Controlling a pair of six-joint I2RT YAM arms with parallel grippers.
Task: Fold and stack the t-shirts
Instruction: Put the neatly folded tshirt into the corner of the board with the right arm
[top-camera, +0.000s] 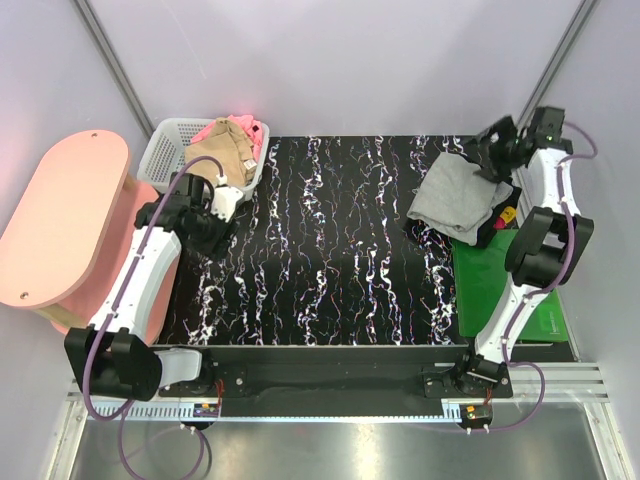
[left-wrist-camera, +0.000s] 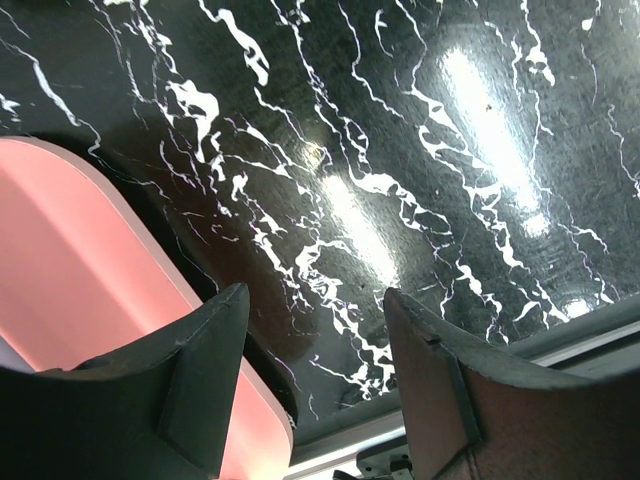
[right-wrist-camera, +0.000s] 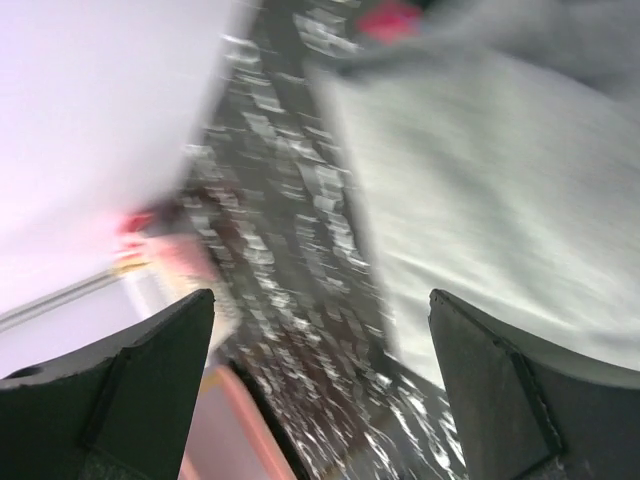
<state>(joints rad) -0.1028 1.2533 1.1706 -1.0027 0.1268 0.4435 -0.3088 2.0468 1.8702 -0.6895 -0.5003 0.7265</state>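
A light-grey t-shirt (top-camera: 455, 195) lies folded at the table's right side, on top of a black t-shirt (top-camera: 497, 228) and the edge of a green board (top-camera: 490, 290). A tan t-shirt (top-camera: 225, 150) and a pink one (top-camera: 240, 125) sit in the white basket (top-camera: 170, 150) at the back left. My right gripper (top-camera: 485, 152) hovers open just behind the grey shirt. The blurred right wrist view shows that gripper (right-wrist-camera: 320, 295) empty, with the grey t-shirt (right-wrist-camera: 500, 200) to the right. My left gripper (top-camera: 212, 232) (left-wrist-camera: 315, 295) is open and empty over bare table beside the basket.
A pink rounded stool top (top-camera: 65, 220) (left-wrist-camera: 90, 260) stands off the table's left edge. The black marbled tabletop (top-camera: 340, 240) stretches between the two arms. Grey walls and slanted poles close in the back.
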